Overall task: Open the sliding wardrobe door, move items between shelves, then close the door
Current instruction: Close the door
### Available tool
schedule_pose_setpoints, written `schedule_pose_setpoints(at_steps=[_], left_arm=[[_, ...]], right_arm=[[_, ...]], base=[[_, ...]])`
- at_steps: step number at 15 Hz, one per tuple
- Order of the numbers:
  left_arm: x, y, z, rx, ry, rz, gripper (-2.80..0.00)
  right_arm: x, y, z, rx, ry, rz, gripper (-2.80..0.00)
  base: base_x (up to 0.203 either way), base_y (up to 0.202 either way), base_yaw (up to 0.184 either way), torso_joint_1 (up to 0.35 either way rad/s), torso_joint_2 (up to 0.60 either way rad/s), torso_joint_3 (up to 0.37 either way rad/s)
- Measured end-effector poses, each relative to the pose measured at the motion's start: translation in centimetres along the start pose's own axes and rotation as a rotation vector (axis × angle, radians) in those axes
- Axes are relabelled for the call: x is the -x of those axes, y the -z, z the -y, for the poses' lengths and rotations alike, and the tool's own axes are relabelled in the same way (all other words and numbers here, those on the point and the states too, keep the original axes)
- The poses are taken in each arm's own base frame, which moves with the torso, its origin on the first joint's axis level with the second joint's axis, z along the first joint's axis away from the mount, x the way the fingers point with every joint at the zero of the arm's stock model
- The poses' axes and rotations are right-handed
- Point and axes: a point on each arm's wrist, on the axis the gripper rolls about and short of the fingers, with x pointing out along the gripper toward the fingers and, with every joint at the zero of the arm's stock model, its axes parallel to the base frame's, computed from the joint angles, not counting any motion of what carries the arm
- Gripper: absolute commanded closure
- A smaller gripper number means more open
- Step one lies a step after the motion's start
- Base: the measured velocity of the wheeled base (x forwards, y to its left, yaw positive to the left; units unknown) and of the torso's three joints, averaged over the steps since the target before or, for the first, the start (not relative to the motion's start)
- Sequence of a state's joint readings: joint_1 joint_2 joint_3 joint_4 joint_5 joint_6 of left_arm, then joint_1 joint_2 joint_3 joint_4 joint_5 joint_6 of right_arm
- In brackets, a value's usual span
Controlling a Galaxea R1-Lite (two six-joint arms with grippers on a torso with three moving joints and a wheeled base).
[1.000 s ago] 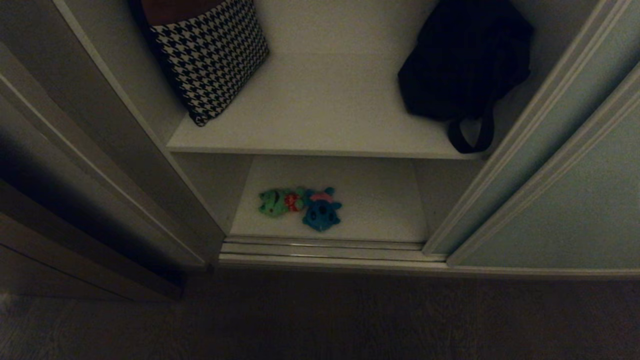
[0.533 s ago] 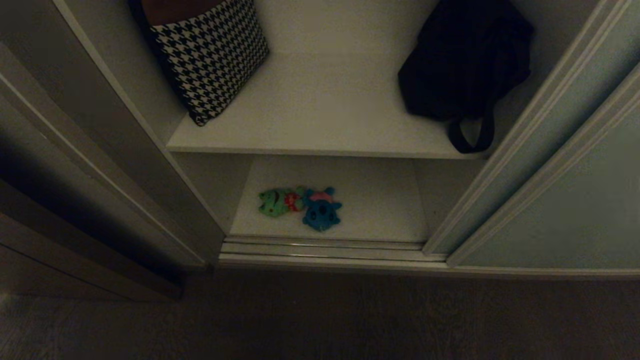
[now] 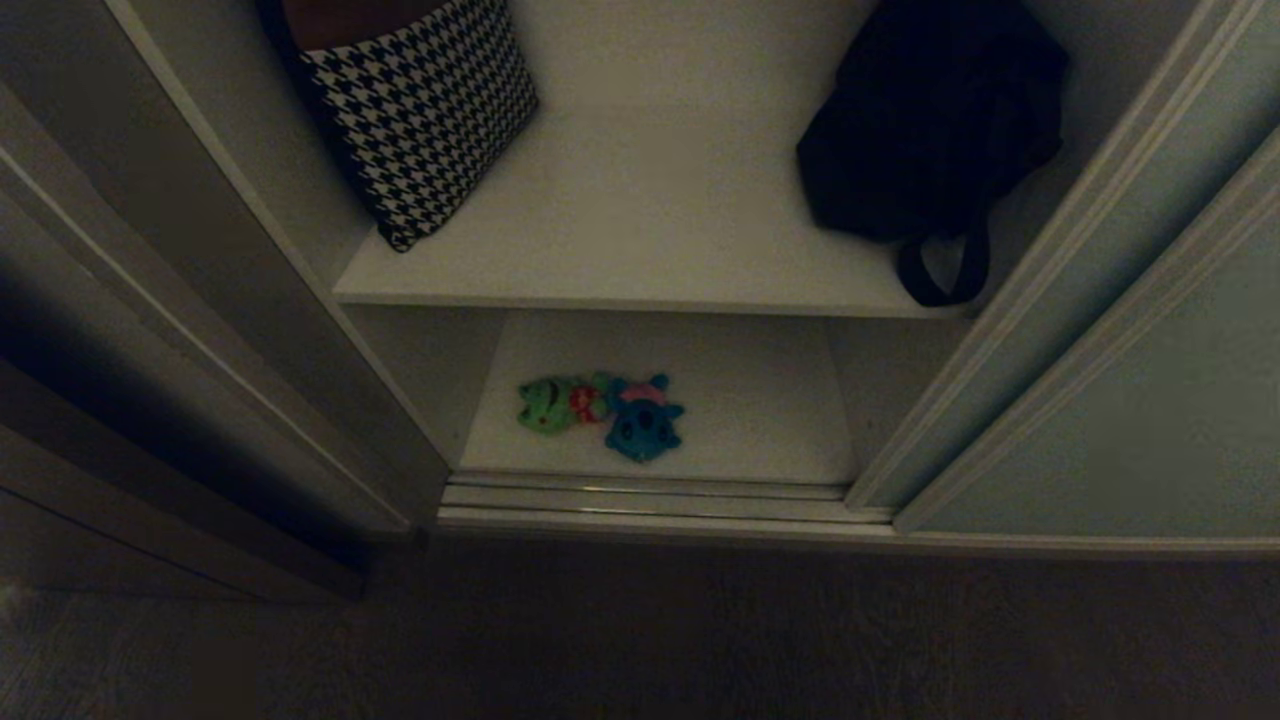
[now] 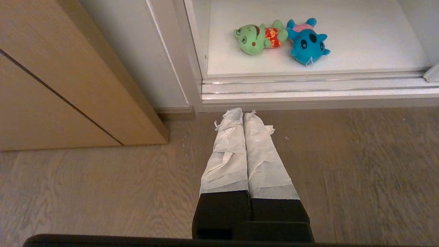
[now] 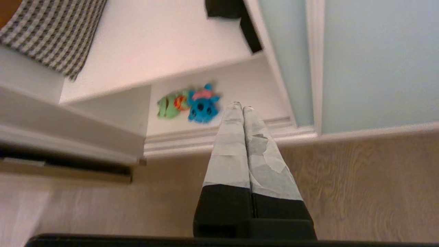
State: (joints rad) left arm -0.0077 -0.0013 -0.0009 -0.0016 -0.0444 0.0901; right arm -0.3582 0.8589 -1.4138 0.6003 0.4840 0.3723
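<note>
Head view, nearest first: bare floor (image 3: 640, 640) at six o'clock, then the door track (image 3: 650, 500), and neither arm shows here. The wrist views fill that in: left gripper (image 4: 242, 115) hangs over the floor short of the track, wrapped fingers pressed together on nothing; right gripper (image 5: 239, 107) is also pinched together and empty, aimed at the opening from out over the floor. Just past the track, on the lower shelf (image 3: 760, 420), the green toy (image 3: 550, 403) and blue toy (image 3: 642, 420) lie touching, green at nine o'clock of blue. The door (image 3: 1150, 400) is slid aside at three o'clock, so the opening looks done and the moving looks next. Above, the upper shelf (image 3: 650, 230) carries a houndstooth cushion (image 3: 425, 110) at eleven o'clock and a black bag (image 3: 930, 120) at one o'clock, its strap looping over the front edge. Risks from here: with the toys pressed together, a grab at one may drag or snag the other; the fingers must part before anything can be picked; and the upper shelf's front edge overhangs the way in, so a steep reach could knock it. The clear landing spot up top lies between cushion and bag; drift right and the strap is in the way.
</note>
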Motion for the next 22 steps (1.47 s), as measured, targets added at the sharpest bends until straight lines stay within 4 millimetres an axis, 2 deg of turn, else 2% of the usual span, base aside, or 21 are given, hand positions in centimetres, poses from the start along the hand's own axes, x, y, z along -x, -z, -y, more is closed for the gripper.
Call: schedule_pose_setpoints(at_steps=[7, 22], left_arm=[[0.0, 0.0, 0.0, 0.0, 0.0, 0.001, 0.0], [0.0, 0.0, 0.0, 0.0, 0.0, 0.0, 0.0]], right_arm=[[-4.1, -1.9, 2.2, -0.004, 0.073, 0.034, 0.0], [-9.9, -3.5, 5.7, -0.005, 0.095, 0.022, 0.0]], base=[[0.0, 0.0, 0.0, 0.0, 0.0, 0.0], [0.0, 0.0, 0.0, 0.0, 0.0, 0.0]])
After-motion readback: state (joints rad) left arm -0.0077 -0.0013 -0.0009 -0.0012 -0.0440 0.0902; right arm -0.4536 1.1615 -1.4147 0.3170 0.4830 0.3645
